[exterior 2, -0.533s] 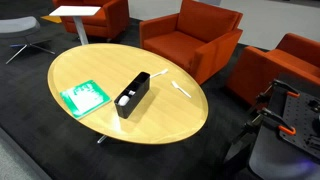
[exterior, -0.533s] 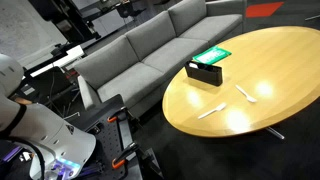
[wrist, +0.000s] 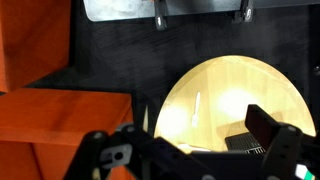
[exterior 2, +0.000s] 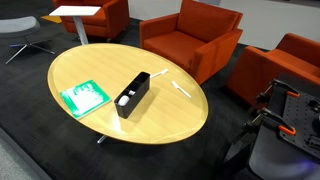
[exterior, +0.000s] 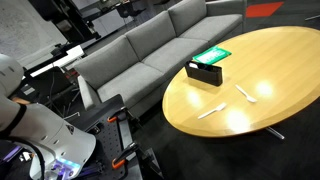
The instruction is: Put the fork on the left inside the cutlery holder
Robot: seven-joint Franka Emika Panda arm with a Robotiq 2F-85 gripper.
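The fork [exterior: 210, 111] is slim and pale. It lies on the round wooden table, on the side nearer the robot, and also shows in an exterior view [exterior 2: 182, 89] and in the wrist view [wrist: 197, 108]. The cutlery holder [exterior: 204, 72] is a small black box further in on the table [exterior 2: 132, 94], partly hidden behind a finger in the wrist view [wrist: 245, 143]. My gripper [wrist: 185, 148] hangs well off the table, over dark floor. Its jaws stand wide apart and hold nothing.
A shorter, broader pale utensil [exterior: 245, 93] lies near the box [exterior 2: 160, 73]. A flat green rectangle [exterior: 212, 55] lies beyond the box [exterior 2: 85, 97]. A grey sofa [exterior: 150, 50] and orange armchairs [exterior 2: 190, 40] stand around the table [exterior 2: 70, 65].
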